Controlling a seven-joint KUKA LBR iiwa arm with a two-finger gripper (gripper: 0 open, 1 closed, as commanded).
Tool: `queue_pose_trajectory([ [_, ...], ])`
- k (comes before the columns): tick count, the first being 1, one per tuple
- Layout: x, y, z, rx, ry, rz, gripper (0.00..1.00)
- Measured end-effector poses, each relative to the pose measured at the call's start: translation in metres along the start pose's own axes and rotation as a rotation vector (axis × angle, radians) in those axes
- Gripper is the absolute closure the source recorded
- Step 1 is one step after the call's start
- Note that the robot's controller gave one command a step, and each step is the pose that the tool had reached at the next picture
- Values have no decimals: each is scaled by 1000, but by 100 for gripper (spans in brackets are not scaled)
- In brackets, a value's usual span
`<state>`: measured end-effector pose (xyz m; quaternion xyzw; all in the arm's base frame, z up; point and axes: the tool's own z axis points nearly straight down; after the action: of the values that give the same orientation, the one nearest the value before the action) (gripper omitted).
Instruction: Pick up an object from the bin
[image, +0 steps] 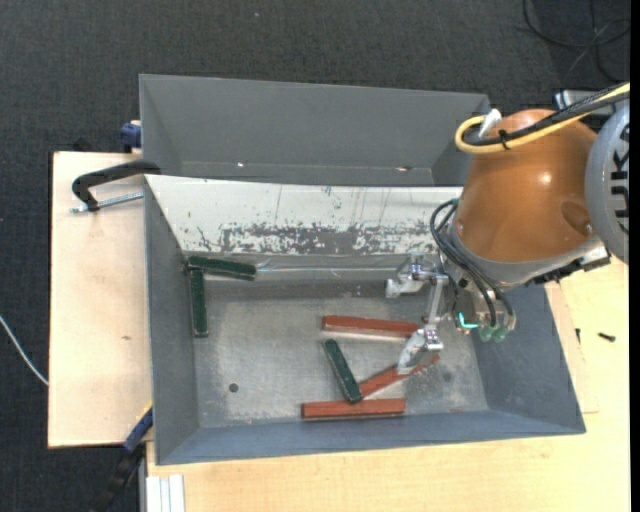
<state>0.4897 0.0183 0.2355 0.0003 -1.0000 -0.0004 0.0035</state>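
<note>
Down near the floor of the grey bin (165, 330), right of centre: fingers (419, 354) of the arm (520, 190), reaching in from the right under its orange cover, cables looped about the wrist. Wide apart, with a clear gap between them, the nearer one set at the upper right end of a slanted red stick (383, 381); touching that end, by the look of it, though not plainly clamped round it. Just beyond that tip, toward the back wall, a second red stick (366, 325), lying nearly level and pointing at the fingers. Across the slanted stick's lower end, a short green stick (342, 371), tilted the other way and reaching down to a third red stick (353, 408), flat along the near wall. Well apart from all this, in the far left corner, a back green stick (222, 267) along the foot of the rear wall and a left green stick (200, 303) running toward the near side from its left end, the pair meeting as an L. Between the two groups, speckled grey floor.
</note>
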Motion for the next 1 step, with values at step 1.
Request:
queue_pose_trajectory([
  [1,-2,0,-3,0,-8,1,0],
])
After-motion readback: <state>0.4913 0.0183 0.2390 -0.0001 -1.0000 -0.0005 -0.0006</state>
